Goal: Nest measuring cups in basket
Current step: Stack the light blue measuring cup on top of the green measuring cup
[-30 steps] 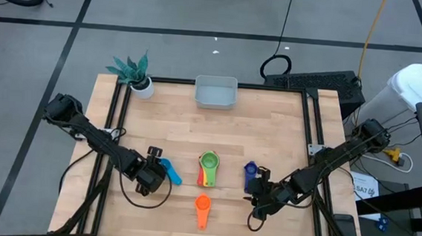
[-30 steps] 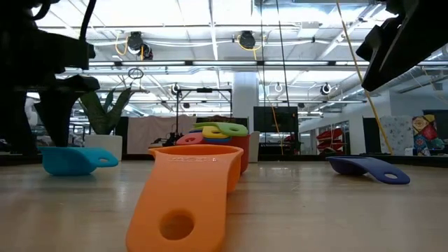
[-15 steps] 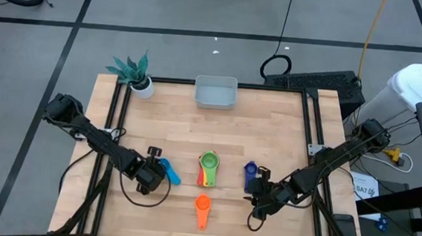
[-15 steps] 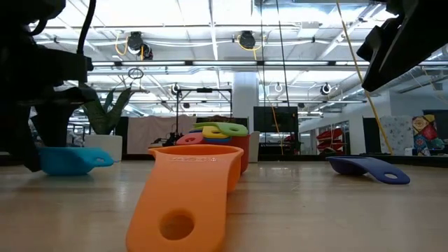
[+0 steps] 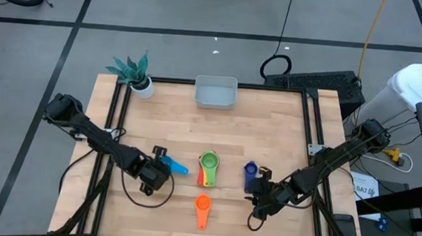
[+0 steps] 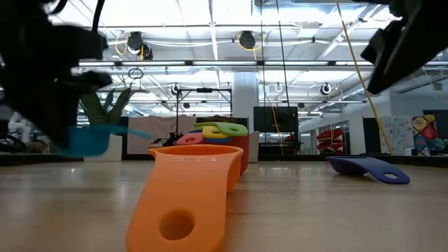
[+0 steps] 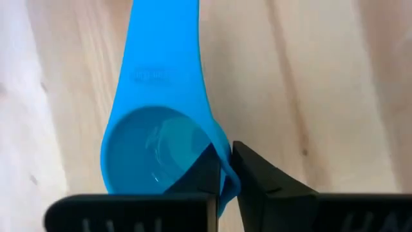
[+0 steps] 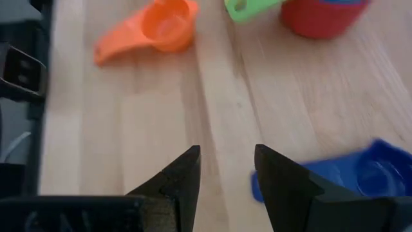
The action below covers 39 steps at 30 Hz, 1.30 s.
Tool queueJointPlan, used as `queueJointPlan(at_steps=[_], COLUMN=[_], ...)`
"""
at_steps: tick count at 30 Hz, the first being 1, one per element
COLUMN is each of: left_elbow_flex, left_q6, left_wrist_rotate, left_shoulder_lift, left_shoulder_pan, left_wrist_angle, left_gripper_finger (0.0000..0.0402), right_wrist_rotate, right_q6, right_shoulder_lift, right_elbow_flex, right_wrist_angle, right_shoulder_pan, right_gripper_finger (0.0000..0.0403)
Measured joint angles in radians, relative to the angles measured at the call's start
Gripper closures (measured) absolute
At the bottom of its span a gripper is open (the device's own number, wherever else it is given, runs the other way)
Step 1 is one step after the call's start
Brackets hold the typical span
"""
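Left hand (image 7: pixel 222 171) pinches the light blue cup's (image 7: pixel 158 138) rim, lifted off the table (image 5: pixel 269 137).

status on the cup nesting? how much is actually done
Done: a partial stack stands mid-table, red cup outermost, green on top. Nothing is in the basket yet.

In hand: the left gripper is shut on the light blue cup, pinching its rim, lifted off the table in the low view.

Left: the orange cup and dark blue cup lie loose; the right gripper hangs open beside the dark blue cup. Then stack into basket.
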Motion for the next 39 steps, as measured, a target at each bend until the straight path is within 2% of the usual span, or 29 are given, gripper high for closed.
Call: queueJointPlan(at_steps=[6, 14, 17, 24, 31, 39], left_elbow_flex=[0.156, 0.257, 0.266, 0.279, 0.283, 0.451], left_q6=[0.229, 0.544, 0.64, 0.758, 0.813, 0.882], left_wrist_rotate=[-0.078, -0.092, -0.041, 0.054, 0.098, 0.092], left_shoulder_lift=[0.0, 0.0, 0.0, -0.001, 0.069, 0.216], left_shoulder_pan=[0.008, 0.112, 0.167, 0.25, 0.256, 0.258], left_wrist_angle=[-0.06, -0.024, 0.044, 0.097, 0.152, 0.052], left_gripper_finger=[0.0377, 0.0377, 0.0377, 0.0377, 0.0377, 0.0377], right_wrist_rotate=[0.023, 0.024, 0.025, 0.027, 0.041, 0.049], right_q6=[0.072, 0.159, 0.168, 0.152, 0.145, 0.142], right_shoulder_lift=[0.001, 0.0, 0.0, 0.0, 0.0, 0.0], right_elbow_flex=[-0.061, -0.19, -0.215, -0.221, -0.221, -0.222], right_wrist_angle=[-0.028, 0.238, 0.293, 0.315, 0.314, 0.315], right_shoulder_pan=[0.003, 0.034, 0.036, 0.036, 0.035, 0.036], right_gripper_finger=[0.0264, 0.0264, 0.0264, 0.0264, 0.0264, 0.0264])
